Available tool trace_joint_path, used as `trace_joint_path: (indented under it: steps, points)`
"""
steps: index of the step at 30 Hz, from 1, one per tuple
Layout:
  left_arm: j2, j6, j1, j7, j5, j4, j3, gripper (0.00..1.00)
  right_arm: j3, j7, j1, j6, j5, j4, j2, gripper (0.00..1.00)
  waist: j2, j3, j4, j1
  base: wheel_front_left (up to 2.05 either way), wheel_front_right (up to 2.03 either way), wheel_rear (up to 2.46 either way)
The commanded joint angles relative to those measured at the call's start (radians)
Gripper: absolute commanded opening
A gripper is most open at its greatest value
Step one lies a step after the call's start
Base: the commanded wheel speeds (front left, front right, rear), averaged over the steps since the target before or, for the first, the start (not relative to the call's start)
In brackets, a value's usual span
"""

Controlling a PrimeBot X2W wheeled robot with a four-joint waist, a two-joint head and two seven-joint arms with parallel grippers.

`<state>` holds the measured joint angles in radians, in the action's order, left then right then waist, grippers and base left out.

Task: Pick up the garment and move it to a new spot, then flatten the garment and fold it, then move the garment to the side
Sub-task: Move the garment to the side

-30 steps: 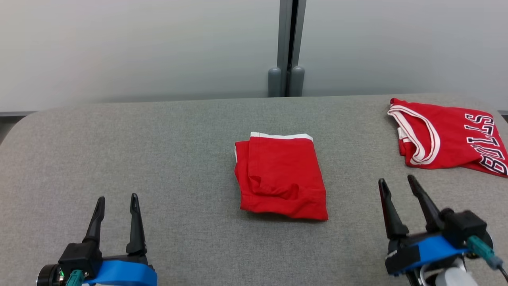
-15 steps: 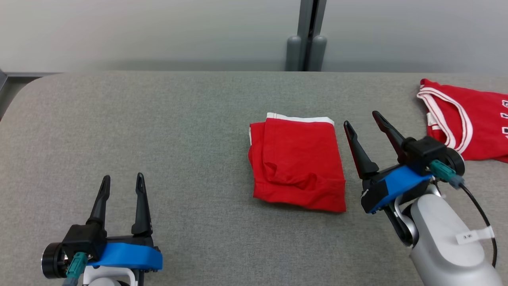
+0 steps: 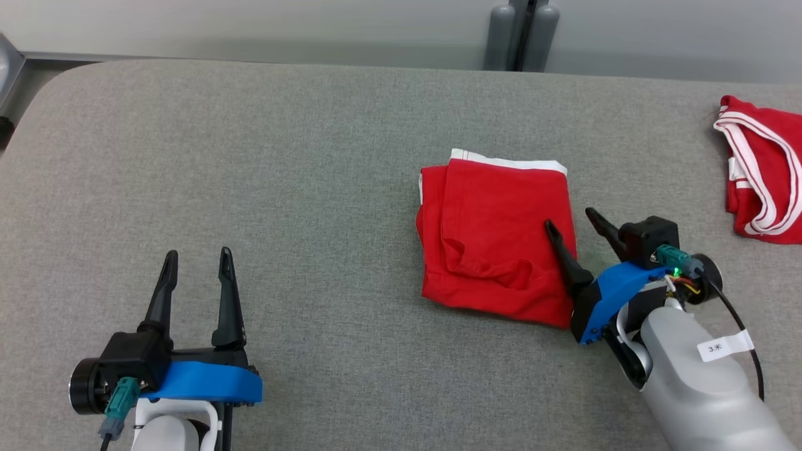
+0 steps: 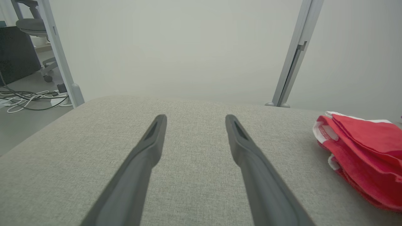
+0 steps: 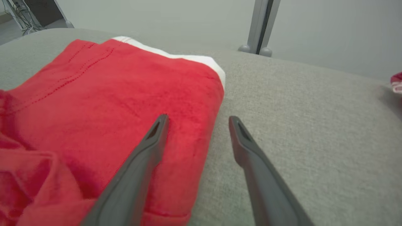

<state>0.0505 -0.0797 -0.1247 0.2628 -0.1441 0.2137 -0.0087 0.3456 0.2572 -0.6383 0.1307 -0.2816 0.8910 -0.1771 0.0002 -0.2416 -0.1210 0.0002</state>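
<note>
I see a red garment (image 3: 495, 232) edged white on the grey tabletop (image 3: 250, 156); the jersey (image 3: 765, 188) is red with white stripes.

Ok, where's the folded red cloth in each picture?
Head view: the folded red garment lies right of centre.
Left wrist view: at the right edge.
Right wrist view: across the left half.
Shared landmark: the grey post at the back.

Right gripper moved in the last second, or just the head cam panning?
Yes. Measured against the folded red garment, the right gripper has come left: it was clear of the right edge, now it straddles that edge, open.
</note>
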Motion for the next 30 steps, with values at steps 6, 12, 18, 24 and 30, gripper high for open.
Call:
trace_joint_path:
  steps: [6, 12, 18, 24, 30]
  points:
    - [0.000, 0.005, -0.028, 0.002, -0.001, -0.004, -0.003, 1.00, 0.030, 0.007, -0.028, 0.000, -0.039, 0.104, 0.026, 1.00, -0.0002, -0.021, -0.004, -0.0002, 0.00, 0.00, 0.00]
    - [0.000, 0.002, -0.038, 0.002, -0.002, 0.004, -0.011, 1.00, 0.076, 0.005, -0.030, 0.000, -0.092, 0.178, 0.052, 1.00, -0.0002, -0.026, -0.007, -0.0002, 0.00, 0.00, 0.00]
    - [0.000, 0.009, -0.042, 0.002, -0.010, 0.008, -0.019, 1.00, 0.116, 0.002, -0.059, 0.000, -0.159, 0.204, 0.046, 0.00, -0.0002, -0.026, -0.007, -0.0002, 0.00, 0.00, 0.00]
    - [0.000, 0.006, -0.053, 0.002, -0.015, -0.007, -0.021, 1.00, 0.156, 0.007, -0.114, 0.000, -0.140, 0.148, -0.024, 0.00, -0.0002, -0.034, 0.000, -0.0002, 0.00, 0.00, 0.00]
    - [0.000, 0.000, -0.073, 0.002, -0.009, -0.051, -0.021, 1.00, 0.218, 0.007, -0.190, 0.000, -0.109, 0.084, -0.096, 0.00, -0.0002, -0.074, 0.039, -0.0002, 0.00, 0.00, 0.00]
